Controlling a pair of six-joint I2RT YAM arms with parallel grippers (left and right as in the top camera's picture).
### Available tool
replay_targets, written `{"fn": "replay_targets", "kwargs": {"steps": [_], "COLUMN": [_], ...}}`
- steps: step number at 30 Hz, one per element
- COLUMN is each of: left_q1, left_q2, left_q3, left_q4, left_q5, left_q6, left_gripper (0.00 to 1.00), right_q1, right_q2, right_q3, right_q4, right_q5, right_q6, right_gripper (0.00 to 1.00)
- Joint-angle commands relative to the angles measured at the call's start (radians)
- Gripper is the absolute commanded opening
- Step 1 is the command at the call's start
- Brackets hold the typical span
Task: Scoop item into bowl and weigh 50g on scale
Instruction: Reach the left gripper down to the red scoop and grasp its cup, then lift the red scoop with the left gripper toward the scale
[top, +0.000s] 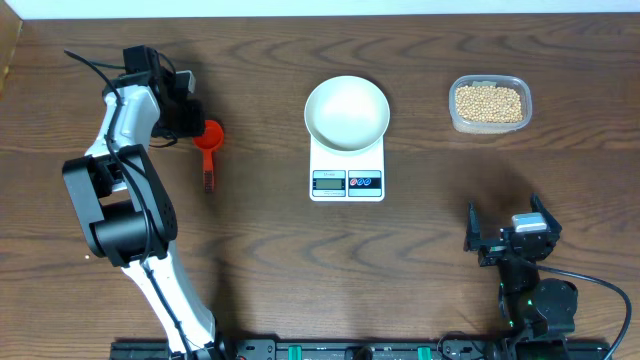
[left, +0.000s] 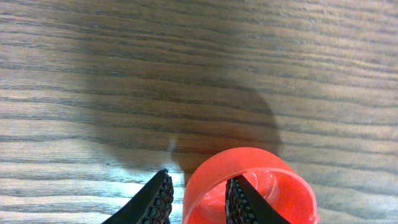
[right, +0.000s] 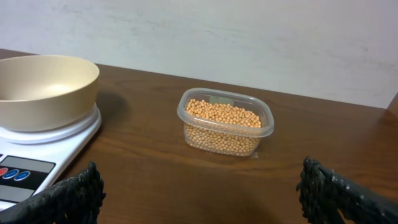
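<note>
The tan-yellow beans (top: 489, 102) fill a clear plastic tub at the back right, also in the right wrist view (right: 222, 113). The empty white bowl (top: 347, 110) (right: 43, 87) stands on the white scale (top: 347, 182) (right: 43, 152) at the table's middle. A red scoop (top: 208, 135) lies on the table at the left, handle toward the front. My left gripper (top: 193, 128) (left: 200, 177) is open and straddles the rim of the scoop's cup (left: 273, 186), with one finger inside and one outside. My right gripper (top: 505, 218) (right: 200, 167) is open and empty, low at the front right.
The clear tub (top: 455, 118) (right: 186, 112) stands right of the scale. The scale's display and red and blue buttons (top: 363, 182) face the front. A pale wall rises behind the table in the right wrist view.
</note>
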Motion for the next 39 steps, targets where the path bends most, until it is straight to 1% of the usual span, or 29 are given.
{"fn": "replay_targets", "kwargs": {"steps": [1, 2, 8, 14, 22, 23, 24, 29, 31, 33, 37, 39], "left_q1": [-0.004, -0.004, -0.004, -0.004, -0.004, -0.004, -0.004, -0.004, -0.004, -0.004, -0.004, -0.005], "left_q2": [0.030, 0.032, 0.042, 0.073, 0.073, 0.073, 0.073, 0.065, 0.037, -0.005, -0.152, -0.266], "left_q3": [-0.013, -0.013, -0.013, -0.013, -0.013, -0.013, -0.013, -0.012, -0.012, -0.012, -0.012, -0.012], "left_q4": [0.008, 0.011, 0.011, 0.011, 0.012, 0.012, 0.012, 0.009, -0.002, -0.015, -0.060, -0.111], "left_q5": [0.011, 0.011, -0.005, -0.008, -0.007, -0.007, -0.007, -0.007, -0.005, 0.028, 0.113, 0.194], "left_q6": [-0.090, -0.108, -0.127, -0.179, -0.187, -0.194, -0.210, -0.297, -0.344, -0.358, -0.358, -0.362], "left_gripper": [0.28, 0.25, 0.22, 0.22, 0.22, 0.14, 0.08, 0.07, 0.07, 0.07, 0.07, 0.07], "right_q1": [0.009, 0.009, 0.009, 0.009, 0.009, 0.009, 0.009, 0.009, 0.009, 0.009, 0.009, 0.009], "right_q2": [-0.005, -0.005, -0.005, -0.005, -0.005, -0.005, -0.005, -0.005, -0.005, -0.005, -0.005, -0.005], "right_q3": [-0.002, -0.002, -0.002, -0.002, -0.002, -0.002, -0.002, -0.002, -0.002, -0.002, -0.002, -0.002], "right_q4": [-0.005, -0.005, -0.005, -0.005, -0.005, -0.005, -0.005, -0.005, -0.005, -0.005, -0.005, -0.005], "right_q5": [0.003, 0.002, 0.003, 0.003, 0.003, 0.002, 0.002, 0.002, 0.002, 0.003, 0.003, 0.003], "right_q6": [-0.007, -0.007, -0.007, -0.007, -0.007, -0.007, -0.007, -0.007, -0.007, -0.007, -0.007, -0.007], "right_gripper": [0.99, 0.99, 0.99, 0.99, 0.99, 0.99, 0.99, 0.99, 0.99, 0.99, 0.99, 0.99]}}
